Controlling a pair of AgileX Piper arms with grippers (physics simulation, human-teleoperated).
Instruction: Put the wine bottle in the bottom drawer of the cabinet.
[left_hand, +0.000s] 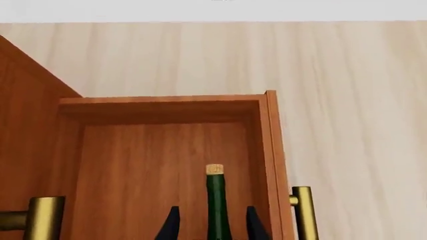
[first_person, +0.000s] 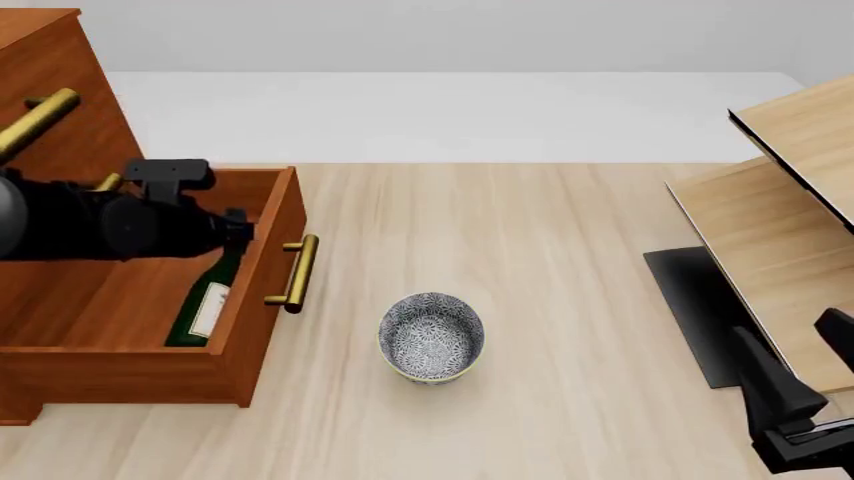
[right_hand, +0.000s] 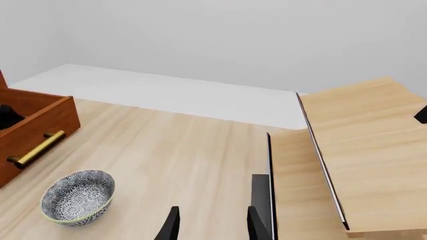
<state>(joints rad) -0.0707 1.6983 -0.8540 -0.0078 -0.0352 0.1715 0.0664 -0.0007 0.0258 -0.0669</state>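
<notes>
Placing step, near its end by my reading — the wine bottle (first_person: 207, 300) lies tilted inside the bottom drawer (first_person: 260, 260) of the cabinet (first_person: 40, 60), cork end toward the drawer's side wall, label up. The drawer is pulled well out, brass handle (first_person: 294, 272) facing the table.

The left gripper (left_hand: 212, 224) reaches into the drawer w/ its 2 fingers (left_hand: 170, 225) apart, 1 on each side of the bottle's neck. There looks to be a gap on both sides, so I'd say it isn't clamped, though contact lower down is out of frame — can't tell.

Next move, I'd judge: lift the left arm straight out w/o clipping the drawer wall, then push the drawer in.

The right gripper (right_hand: 212, 225) hovers over the table (first_person: 561, 300) near the pale shelf unit (first_person: 787, 200), jaws apart, holding nothing. The patterned bowl (first_person: 431, 337) sits apart from the drawer front.
</notes>
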